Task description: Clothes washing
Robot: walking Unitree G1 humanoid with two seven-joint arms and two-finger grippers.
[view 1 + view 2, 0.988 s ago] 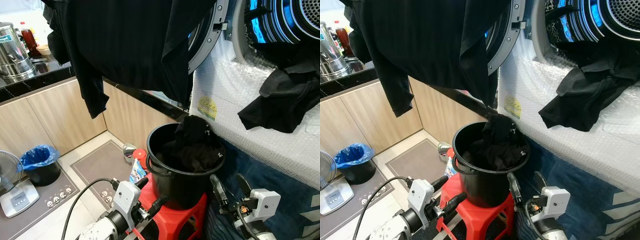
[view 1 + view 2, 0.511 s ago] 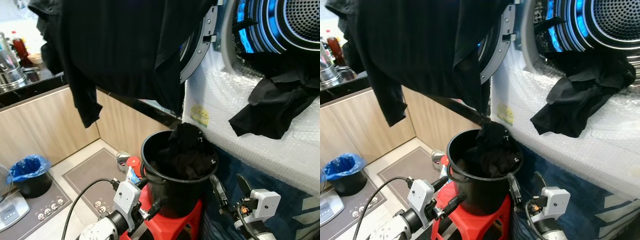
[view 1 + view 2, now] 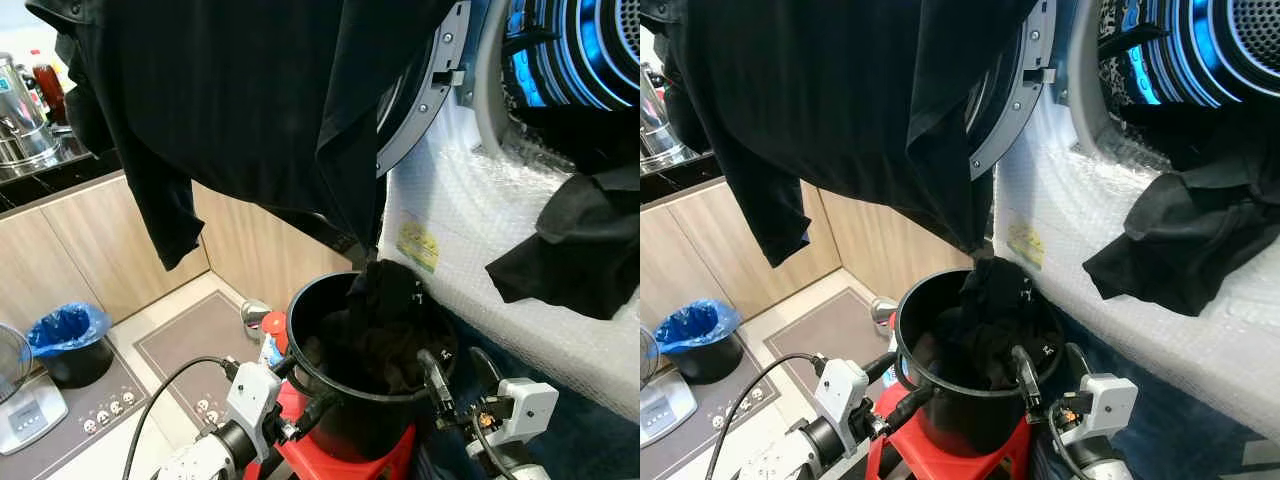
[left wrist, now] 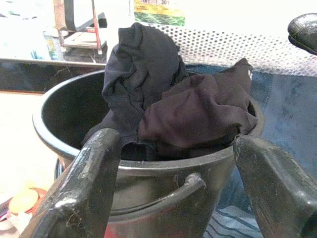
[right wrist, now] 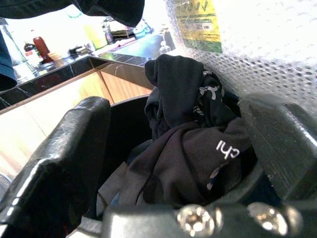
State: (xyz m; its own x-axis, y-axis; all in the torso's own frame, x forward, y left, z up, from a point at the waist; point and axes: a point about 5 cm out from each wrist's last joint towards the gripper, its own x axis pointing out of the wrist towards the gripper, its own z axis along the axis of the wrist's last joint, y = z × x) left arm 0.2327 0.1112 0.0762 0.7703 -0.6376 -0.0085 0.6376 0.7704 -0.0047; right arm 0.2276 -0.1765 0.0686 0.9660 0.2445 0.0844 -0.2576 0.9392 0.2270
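A black bucket (image 3: 345, 425) full of dark clothes (image 3: 388, 318) stands on a red stool (image 3: 883, 402) in front of the washing machine. The machine's drum (image 3: 585, 50) glows blue behind the open door (image 3: 432, 95). One black garment (image 3: 580, 250) hangs out of the drum, and a large black shirt (image 3: 250, 90) hangs over the door down to the bucket. My left gripper (image 3: 302, 388) is open at the bucket's near left side, level with its handle (image 4: 173, 191). My right gripper (image 3: 458, 372) is open at the near right rim, its fingers (image 5: 59, 163) framing the clothes (image 5: 183, 148).
The machine's front (image 3: 470, 215) is wrapped in bubble wrap. A bin with a blue liner (image 3: 68, 332), a scale (image 3: 28, 402) and floor mats (image 3: 190, 335) lie to the left. A detergent bottle (image 3: 270, 345) stands beside the stool. Wooden cabinets (image 3: 70, 250) carry a steel urn (image 3: 18, 110).
The camera swung right, then back left, and the bucket now sits lower and nearer in view. My right gripper's finger now overlaps the bucket rim. Both grippers stay open.
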